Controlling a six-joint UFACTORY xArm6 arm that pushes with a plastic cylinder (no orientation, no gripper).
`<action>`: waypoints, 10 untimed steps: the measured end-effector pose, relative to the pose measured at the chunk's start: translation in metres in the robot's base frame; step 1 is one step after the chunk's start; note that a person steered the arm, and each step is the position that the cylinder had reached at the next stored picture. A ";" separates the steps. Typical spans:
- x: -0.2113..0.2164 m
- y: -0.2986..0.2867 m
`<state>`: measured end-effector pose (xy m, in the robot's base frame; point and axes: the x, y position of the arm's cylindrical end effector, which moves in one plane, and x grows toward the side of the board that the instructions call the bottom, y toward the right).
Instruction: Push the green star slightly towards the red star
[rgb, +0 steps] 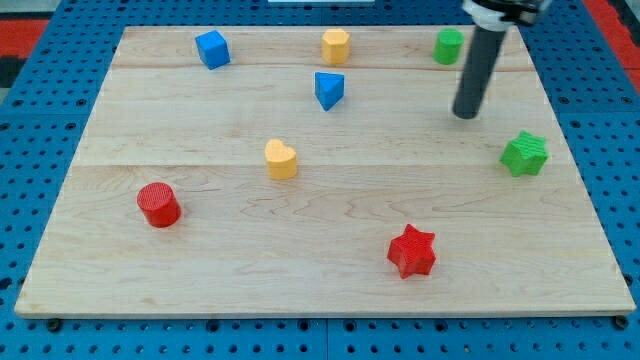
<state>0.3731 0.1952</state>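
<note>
The green star (525, 154) lies near the board's right edge. The red star (412, 251) lies below it and to its left, near the view's bottom. My tip (465, 114) is moving low over the board up and to the left of the green star, a short gap away, not touching it. The rod rises from the tip to the view's top.
A green cylinder (448, 46) stands just left of the rod near the top. A yellow block (335, 46), a blue cube (212, 49) and a blue triangular block (328, 89) lie along the top. A yellow heart (281, 159) and a red cylinder (158, 205) lie left.
</note>
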 end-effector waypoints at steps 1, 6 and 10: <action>0.017 0.044; 0.080 0.037; 0.120 -0.006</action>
